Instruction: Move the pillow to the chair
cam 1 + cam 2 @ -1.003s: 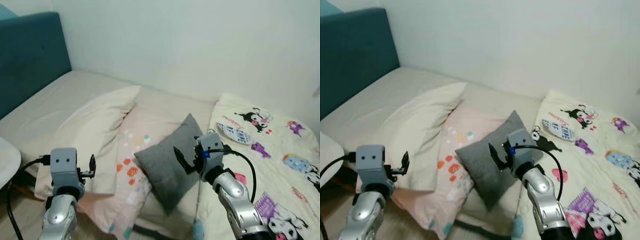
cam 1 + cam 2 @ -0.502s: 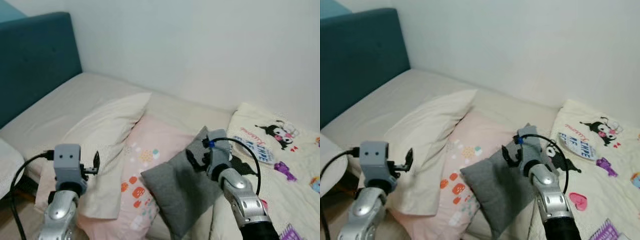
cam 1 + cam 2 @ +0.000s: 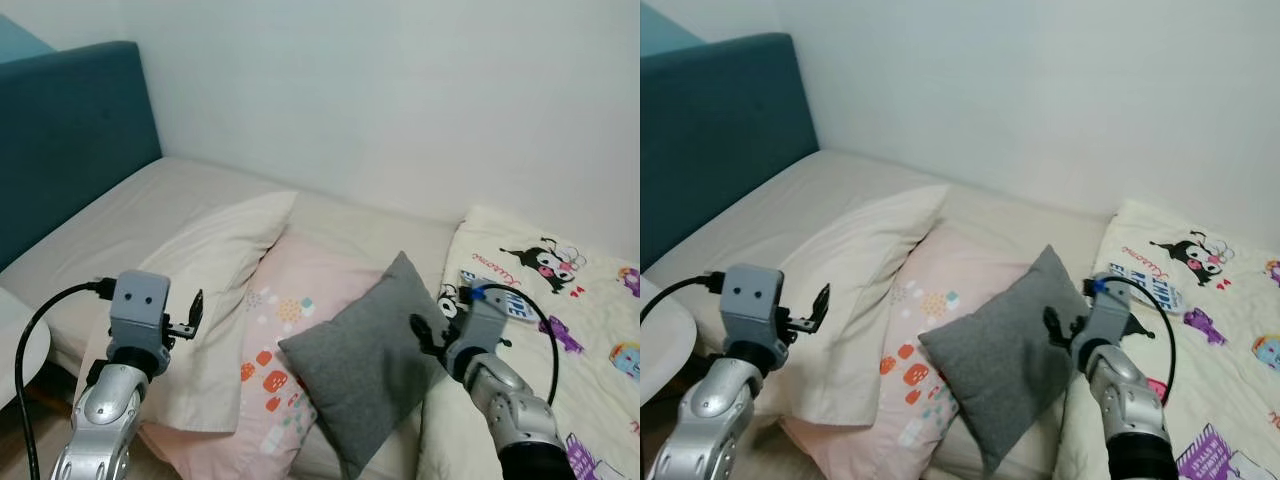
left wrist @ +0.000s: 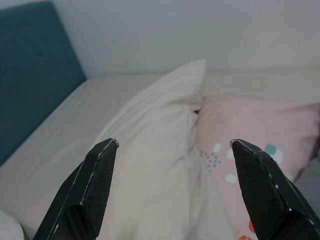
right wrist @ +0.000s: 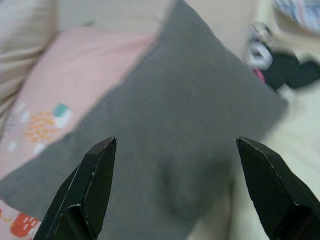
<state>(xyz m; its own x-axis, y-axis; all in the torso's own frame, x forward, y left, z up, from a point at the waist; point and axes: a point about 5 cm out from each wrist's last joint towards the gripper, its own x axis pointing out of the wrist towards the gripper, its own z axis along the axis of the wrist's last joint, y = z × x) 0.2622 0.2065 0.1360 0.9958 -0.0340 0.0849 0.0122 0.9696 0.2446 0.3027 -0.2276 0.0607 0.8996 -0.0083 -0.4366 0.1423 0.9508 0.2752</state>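
A grey square pillow point(image 3: 365, 365) lies tilted on the bed, leaning on a pink patterned pillow point(image 3: 285, 350). A cream pillow point(image 3: 205, 290) lies to its left. My right gripper point(image 3: 428, 338) hovers at the grey pillow's right edge, open, its fingers point(image 5: 95, 195) spread wide over the grey fabric point(image 5: 170, 145) with nothing between them. My left gripper point(image 3: 193, 313) is held open above the cream pillow point(image 4: 160, 135), apart from it.
The bed point(image 3: 130, 205) runs to a teal headboard point(image 3: 60, 130) on the left and a white wall behind. A cartoon-print blanket point(image 3: 560, 300) covers the right side. A white rounded edge point(image 3: 15, 350) sits at the lower left.
The camera has shifted. My right gripper has drawn back from the grey pillow's upper part to its right edge. The left arm holds about the same pose.
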